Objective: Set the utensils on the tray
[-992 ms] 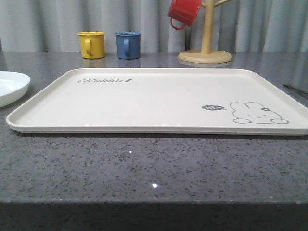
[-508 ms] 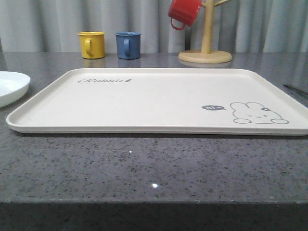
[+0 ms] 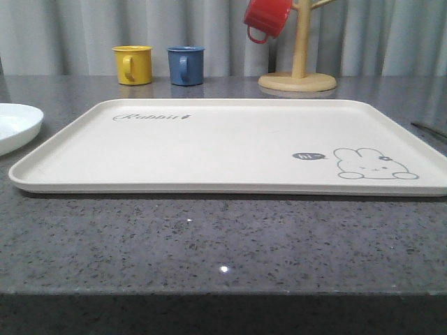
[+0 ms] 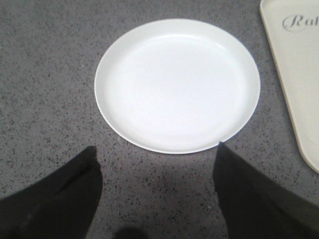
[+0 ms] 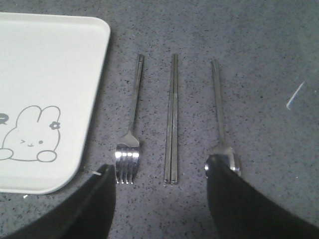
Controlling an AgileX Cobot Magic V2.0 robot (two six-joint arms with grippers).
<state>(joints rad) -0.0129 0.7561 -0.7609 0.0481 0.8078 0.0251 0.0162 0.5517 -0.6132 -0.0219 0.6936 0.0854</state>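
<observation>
The cream tray (image 3: 223, 143) with "Rabbit" script and a rabbit drawing lies across the middle of the grey counter, bare. A round white plate (image 3: 14, 125) sits just off its left end; in the left wrist view the plate (image 4: 177, 84) lies beyond my open left gripper (image 4: 155, 149), which holds nothing. Beside the tray's rabbit corner (image 5: 45, 99) lie a steel fork (image 5: 130, 132), a pair of steel chopsticks (image 5: 173, 119) and a spoon (image 5: 222, 124), side by side and parallel. My right gripper (image 5: 159, 172) hovers open over their near ends, with one finger covering part of the spoon's bowl.
A yellow mug (image 3: 133, 64) and a blue mug (image 3: 186, 65) stand at the back of the counter. A wooden mug tree (image 3: 298, 70) with a red mug (image 3: 267, 17) hanging on it stands at the back right. A grey curtain closes the back.
</observation>
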